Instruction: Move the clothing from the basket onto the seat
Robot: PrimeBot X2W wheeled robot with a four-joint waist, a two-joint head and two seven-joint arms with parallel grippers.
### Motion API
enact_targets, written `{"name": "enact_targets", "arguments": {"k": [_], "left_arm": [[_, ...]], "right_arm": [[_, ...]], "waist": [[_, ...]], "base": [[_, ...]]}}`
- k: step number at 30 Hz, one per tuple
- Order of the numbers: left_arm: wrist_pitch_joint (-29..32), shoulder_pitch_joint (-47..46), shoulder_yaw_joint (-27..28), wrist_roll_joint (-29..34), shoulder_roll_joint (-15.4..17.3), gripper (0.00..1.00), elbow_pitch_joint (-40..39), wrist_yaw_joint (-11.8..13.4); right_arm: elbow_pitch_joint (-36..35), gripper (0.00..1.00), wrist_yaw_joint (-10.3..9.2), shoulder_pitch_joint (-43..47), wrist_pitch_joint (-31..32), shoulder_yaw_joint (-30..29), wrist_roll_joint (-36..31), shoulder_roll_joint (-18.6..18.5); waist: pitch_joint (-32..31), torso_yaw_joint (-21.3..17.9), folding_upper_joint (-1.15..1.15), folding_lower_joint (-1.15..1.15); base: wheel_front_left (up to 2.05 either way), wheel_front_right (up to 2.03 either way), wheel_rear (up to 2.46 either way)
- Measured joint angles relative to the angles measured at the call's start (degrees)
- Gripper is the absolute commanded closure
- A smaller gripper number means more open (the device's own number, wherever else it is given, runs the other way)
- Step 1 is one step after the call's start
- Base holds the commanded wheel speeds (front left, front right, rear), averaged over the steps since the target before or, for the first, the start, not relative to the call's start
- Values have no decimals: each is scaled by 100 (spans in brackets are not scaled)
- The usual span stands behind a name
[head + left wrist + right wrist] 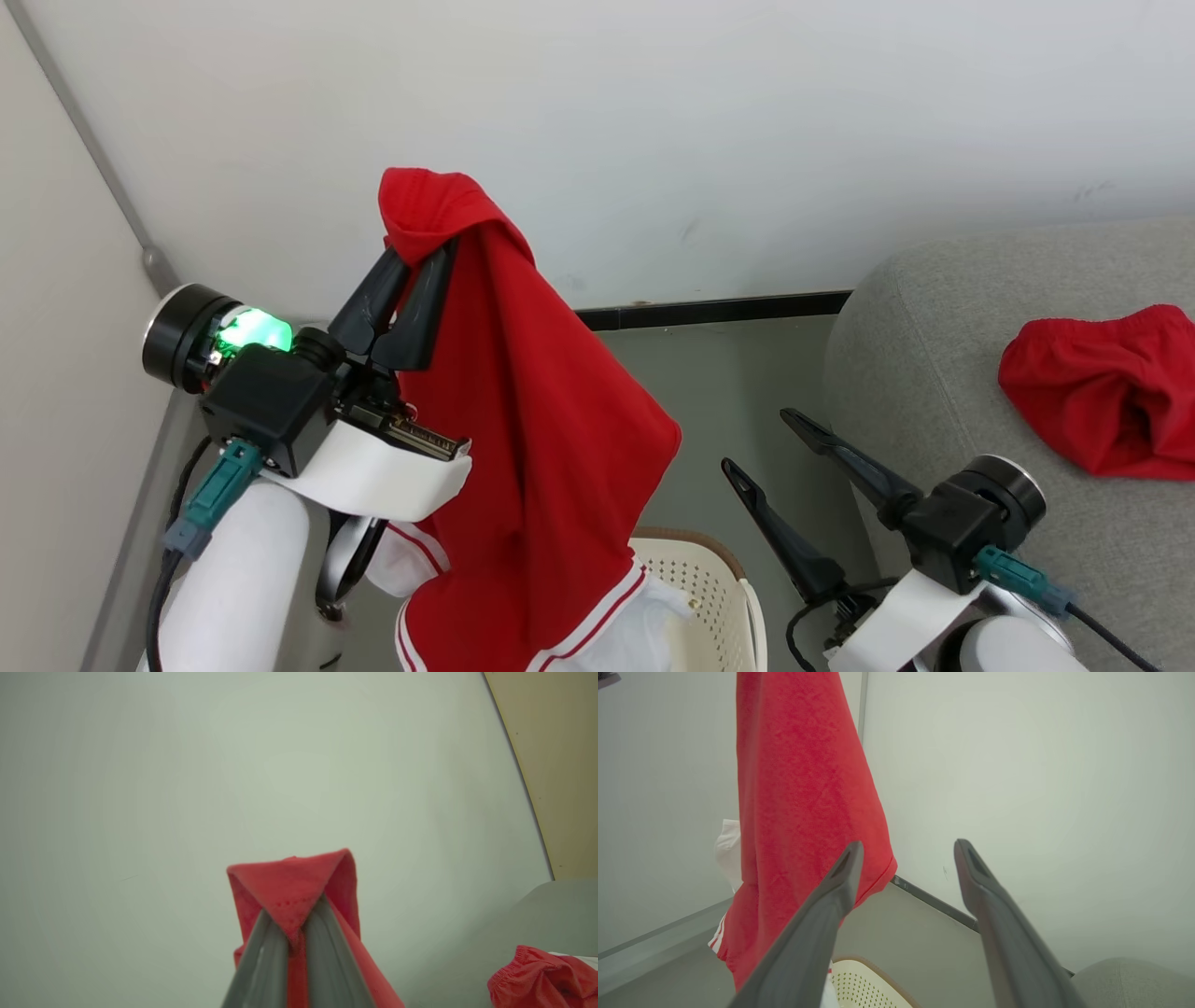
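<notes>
My left gripper (439, 252) is shut on a red garment with white stripes and trim (532, 420), held high so it hangs down over the basket (709, 579). In the left wrist view the fabric (289, 886) folds over the closed fingertips of the left gripper (292, 926). A plain red garment (1102, 392) lies on the grey seat (934, 308) at the right. My right gripper (761, 439) stands open and empty between basket and seat; in its own view this right gripper (908, 851) has the hanging garment (798, 802) to its left and the basket (864, 984) below.
A white wall stands close behind, with a dark baseboard (709, 311) along the grey floor (728, 392). A wall corner with a grey strip (84, 140) runs at the left. The seat's rounded arm (1134, 982) is at the lower right of the right wrist view.
</notes>
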Motion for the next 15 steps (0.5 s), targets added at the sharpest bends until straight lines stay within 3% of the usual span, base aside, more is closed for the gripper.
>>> {"name": "enact_targets", "arguments": {"k": [15], "left_arm": [[0, -310, 29, -210, 145, 100, -365, -190]], "right_arm": [[-331, 0, 0, 1, 613, 524, 1584, -668]], "waist": [[47, -96, 0, 0]], "base": [[0, 0, 0]]}}
